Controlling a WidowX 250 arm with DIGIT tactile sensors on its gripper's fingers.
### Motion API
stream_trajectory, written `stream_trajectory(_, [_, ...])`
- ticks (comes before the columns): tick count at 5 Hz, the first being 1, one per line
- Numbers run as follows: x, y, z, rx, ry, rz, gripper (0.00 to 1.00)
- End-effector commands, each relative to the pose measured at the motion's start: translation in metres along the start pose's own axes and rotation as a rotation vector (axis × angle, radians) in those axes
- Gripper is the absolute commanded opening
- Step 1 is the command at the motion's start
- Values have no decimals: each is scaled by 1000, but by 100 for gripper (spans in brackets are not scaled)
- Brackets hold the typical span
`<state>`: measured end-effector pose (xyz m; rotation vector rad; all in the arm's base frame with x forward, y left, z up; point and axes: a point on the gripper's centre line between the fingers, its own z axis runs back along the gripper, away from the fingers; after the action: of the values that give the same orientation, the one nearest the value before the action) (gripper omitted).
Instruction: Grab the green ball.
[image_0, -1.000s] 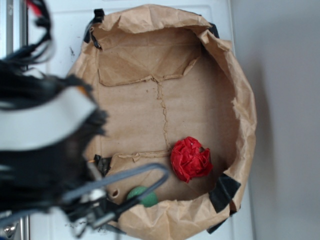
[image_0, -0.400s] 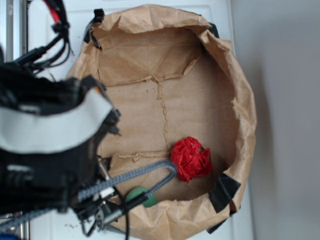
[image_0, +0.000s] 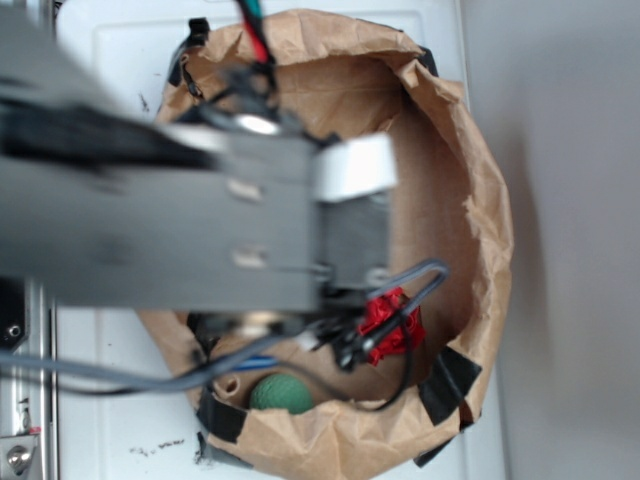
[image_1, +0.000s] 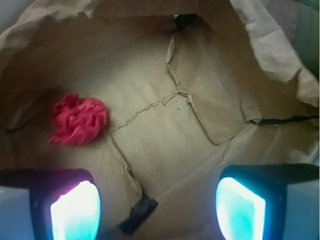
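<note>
Arm bulk fills the left and centre of the exterior frame. Green ball (image_0: 282, 394) sits at lower centre, against the near wall of the paper bag (image_0: 490, 230). Red wad (image_0: 392, 322) lies up and right of it, partly hidden by cables. Wrist view: claw (image_1: 157, 210) open, fingers spread wide, nothing between them. Red wad shows at left there; ball is not in that frame at all. So the claw looks aimed over the bag's middle, past the ball. Likely needs to back toward the lower frame edge before descending.
</note>
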<state>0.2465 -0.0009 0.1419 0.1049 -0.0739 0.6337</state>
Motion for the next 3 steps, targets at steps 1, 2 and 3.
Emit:
stream_trajectory(1, [4,-17,-29,-163,-16,91,100])
stream_trajectory(2, [10,-26,-34,-205,10,60,100])
stream_trajectory(3, [10,-26,-34,-205,10,60,100])
